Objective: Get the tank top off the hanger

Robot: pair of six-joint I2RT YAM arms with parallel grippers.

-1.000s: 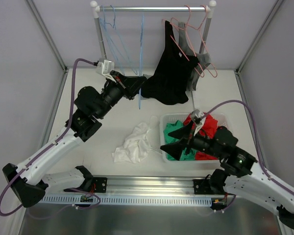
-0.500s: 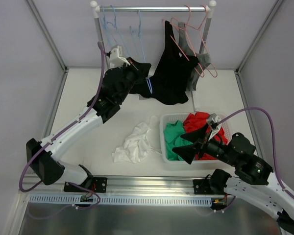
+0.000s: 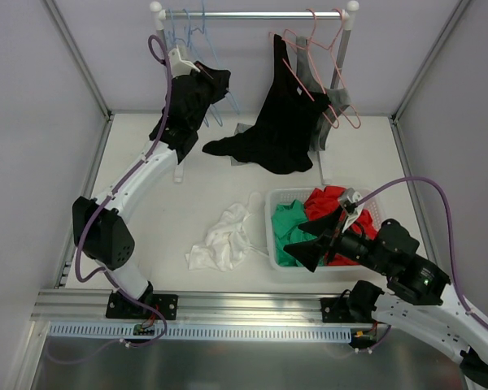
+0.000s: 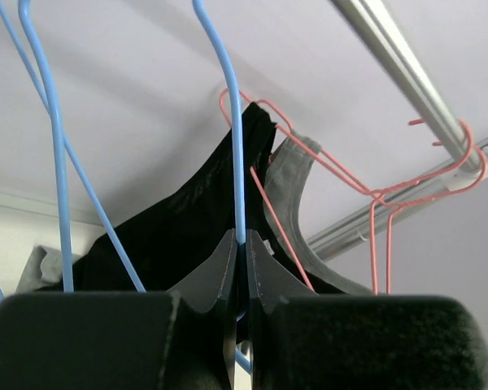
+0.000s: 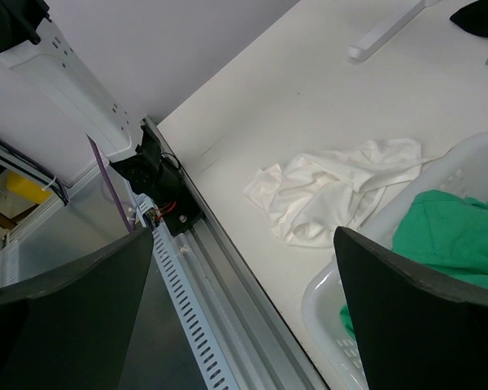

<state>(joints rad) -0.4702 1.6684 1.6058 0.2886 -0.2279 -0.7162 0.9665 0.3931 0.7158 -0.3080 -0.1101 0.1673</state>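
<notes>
The left pincer [image 4: 241, 244] is clamped tight on the blue hanger [image 4: 231, 122], the black tank top [image 4: 179, 236] just beyond it; the right pincer [image 5: 244, 244] gapes wide, empty.

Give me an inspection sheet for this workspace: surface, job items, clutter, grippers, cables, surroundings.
Surface: white table, no spills seen.
Job's things: black tank top hangs on a pink hanger on the rail, its hem resting on the table.
Clutter: white garment crumpled beside a white basket that holds a green garment and a red garment; grey garment hanging behind the tank top.
Grippers: left gripper shut on a blue hanger near the rail; right gripper open above the basket, holding nothing.
Cables: left purple cable and right purple cable, no snag seen.
Surroundings: pale walls; a yellow object and other things beyond the work area.
</notes>
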